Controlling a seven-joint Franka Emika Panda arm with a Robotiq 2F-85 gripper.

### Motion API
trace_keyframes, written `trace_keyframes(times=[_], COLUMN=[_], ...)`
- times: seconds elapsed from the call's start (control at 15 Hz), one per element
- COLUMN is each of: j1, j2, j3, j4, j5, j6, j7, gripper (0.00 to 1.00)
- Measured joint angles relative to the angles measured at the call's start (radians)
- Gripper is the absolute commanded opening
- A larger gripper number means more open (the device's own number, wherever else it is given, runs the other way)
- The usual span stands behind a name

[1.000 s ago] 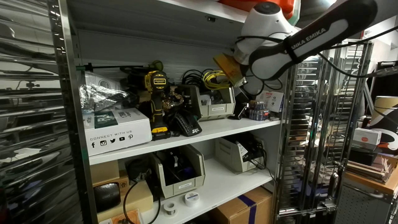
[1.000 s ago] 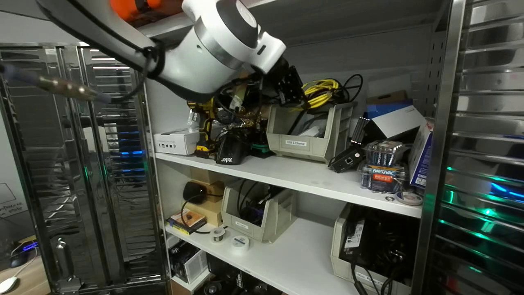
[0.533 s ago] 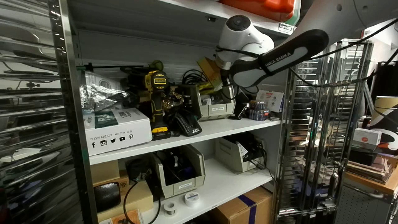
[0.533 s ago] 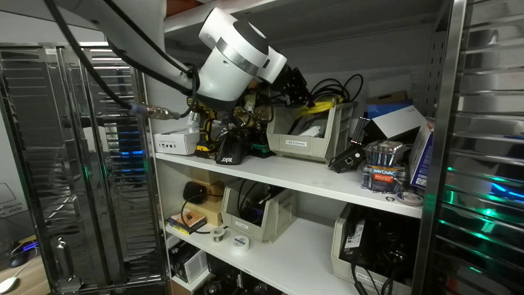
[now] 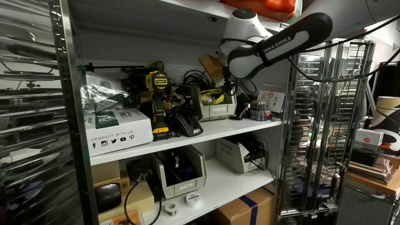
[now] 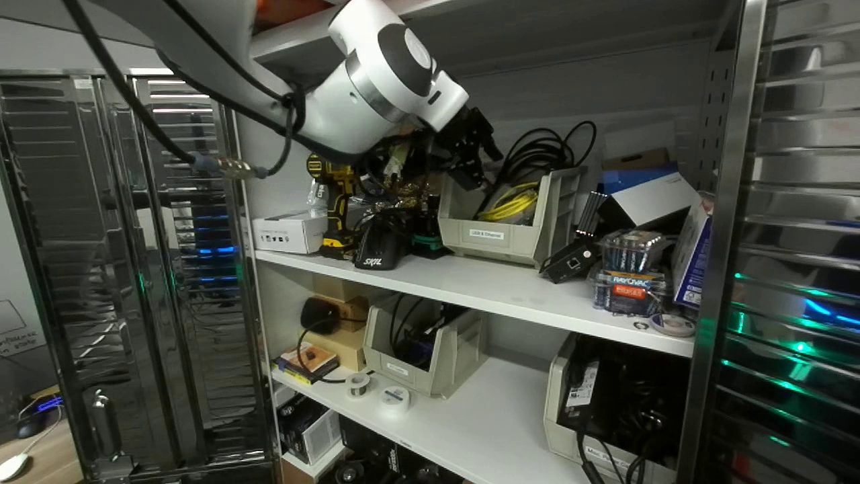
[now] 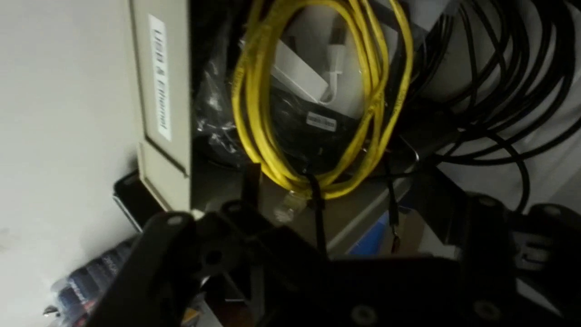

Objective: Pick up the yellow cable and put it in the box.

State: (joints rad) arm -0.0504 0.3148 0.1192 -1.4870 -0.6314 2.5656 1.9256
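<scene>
The yellow cable (image 5: 210, 92), a loose coil, lies inside the box (image 5: 215, 112), a whitish bin on the middle shelf, as both exterior views show. In the wrist view the coil (image 7: 261, 95) spreads over white adapters and plastic bags, its clear plug beside a black tie. My gripper (image 6: 489, 168) is just above the bin's rear left part, tilted down. Its fingers (image 7: 251, 184) stand apart with a gap between them, and the coil hangs on neither. The wrist view is dark around the jaws. In an exterior view the arm partly hides the gripper.
Black cables (image 6: 537, 149) rise from the bin's back, close to my fingers. A yellow-black drill (image 5: 159, 84) and a charger (image 6: 379, 242) stand beside the bin. Battery packs (image 6: 628, 286) sit across from them. An upper shelf (image 5: 200, 7) overhangs the arm.
The gripper moved a little sideways above the bin with the yellow cable, then opened. The cable went from hanging above the rim to lying inside the bin.
</scene>
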Motion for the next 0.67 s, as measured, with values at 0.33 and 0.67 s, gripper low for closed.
trace_keyframes(times=[0.33,0.67], j1=[-0.171,-0.154], j2=[-0.203,-0.409], j3=[0.184,0.111], j4=[-0.24,-0.395], j5=[0.406,0.662], j6=[-0.177,-0.585], j7=[-0.375,-0.679], gripper=[1.0,1.0])
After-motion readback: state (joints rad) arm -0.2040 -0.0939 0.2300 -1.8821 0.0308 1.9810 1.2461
